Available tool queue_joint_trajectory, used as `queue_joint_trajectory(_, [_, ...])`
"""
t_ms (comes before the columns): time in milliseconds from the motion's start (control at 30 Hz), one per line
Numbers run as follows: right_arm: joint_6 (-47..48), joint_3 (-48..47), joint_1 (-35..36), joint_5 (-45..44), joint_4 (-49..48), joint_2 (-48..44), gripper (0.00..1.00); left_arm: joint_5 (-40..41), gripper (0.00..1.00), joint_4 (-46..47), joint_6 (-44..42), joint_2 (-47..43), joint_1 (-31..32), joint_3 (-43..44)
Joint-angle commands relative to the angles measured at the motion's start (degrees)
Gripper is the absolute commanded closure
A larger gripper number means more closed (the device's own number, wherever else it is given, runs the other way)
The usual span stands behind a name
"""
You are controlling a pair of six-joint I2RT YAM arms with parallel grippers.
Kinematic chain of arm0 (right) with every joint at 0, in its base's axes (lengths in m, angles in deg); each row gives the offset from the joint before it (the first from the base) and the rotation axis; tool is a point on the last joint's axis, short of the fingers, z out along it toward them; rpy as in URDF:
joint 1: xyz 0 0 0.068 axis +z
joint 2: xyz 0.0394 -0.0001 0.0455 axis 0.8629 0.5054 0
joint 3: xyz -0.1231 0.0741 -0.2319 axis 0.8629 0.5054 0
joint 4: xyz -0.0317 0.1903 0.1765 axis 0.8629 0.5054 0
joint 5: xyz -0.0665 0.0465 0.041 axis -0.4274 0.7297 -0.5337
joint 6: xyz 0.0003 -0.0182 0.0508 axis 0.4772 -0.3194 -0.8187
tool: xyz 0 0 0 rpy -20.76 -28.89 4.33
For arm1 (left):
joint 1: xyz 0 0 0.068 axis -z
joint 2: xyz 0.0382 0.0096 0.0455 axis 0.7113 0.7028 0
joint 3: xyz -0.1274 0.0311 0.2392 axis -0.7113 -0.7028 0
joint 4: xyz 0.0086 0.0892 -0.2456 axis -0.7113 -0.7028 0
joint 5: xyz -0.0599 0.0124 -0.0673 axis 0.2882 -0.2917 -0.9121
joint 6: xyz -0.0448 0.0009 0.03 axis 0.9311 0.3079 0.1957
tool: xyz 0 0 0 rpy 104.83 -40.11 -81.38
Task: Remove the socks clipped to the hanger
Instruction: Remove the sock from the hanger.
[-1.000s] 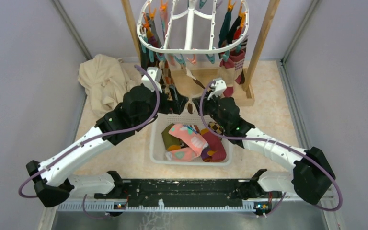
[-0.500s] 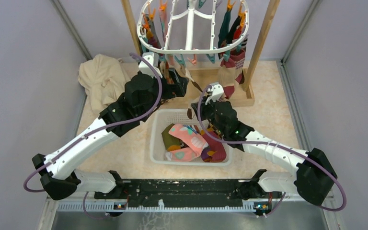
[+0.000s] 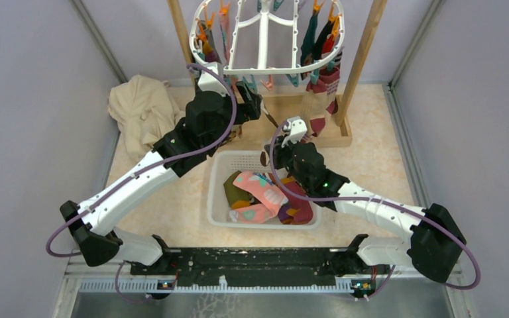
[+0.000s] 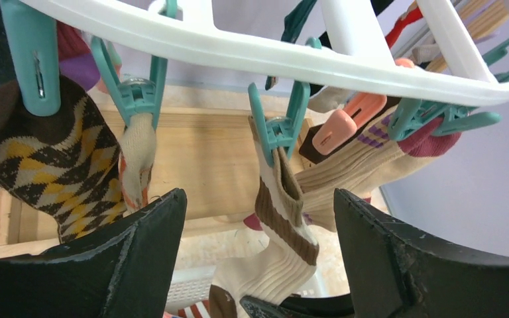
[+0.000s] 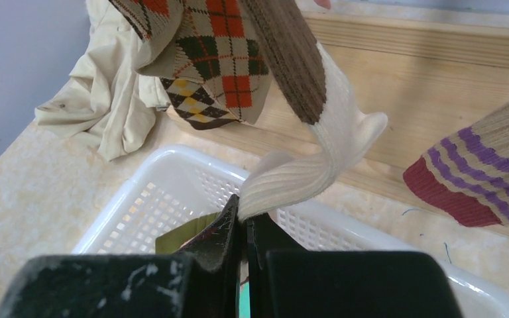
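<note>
Ahead of the wide-open left gripper point(image 4: 258, 199) hangs the clip point(image 4: 275, 126): squeeze it squarely while the right gripper point(image 5: 244, 218), pinching the sock point(image 5: 305, 172), pulls down

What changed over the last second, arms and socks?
Left gripper rose and reached forward to the hanger; its open jaws now flank a clipped cream-and-brown sock. Right gripper drifted slightly back and left, staying shut on the toe of a cream sock. Nothing was let go. Basket, the socks in it and the beige cloth are unchanged.
</note>
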Motion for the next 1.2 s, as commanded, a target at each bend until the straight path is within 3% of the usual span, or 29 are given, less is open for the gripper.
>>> queue_joint_trajectory(0, [0.49,-2.3,0.99,-1.43,-1.73,-0.01,1.0,-0.4,0.16,4.04,1.34,0.45,-0.97,2.18])
queue_joint_trajectory(1167, [0.77,-3.0,1.77,-2.54,-1.65,1.63,1.0,3.94,0.38,10.02,-0.31,8.71,-1.9,7.48])
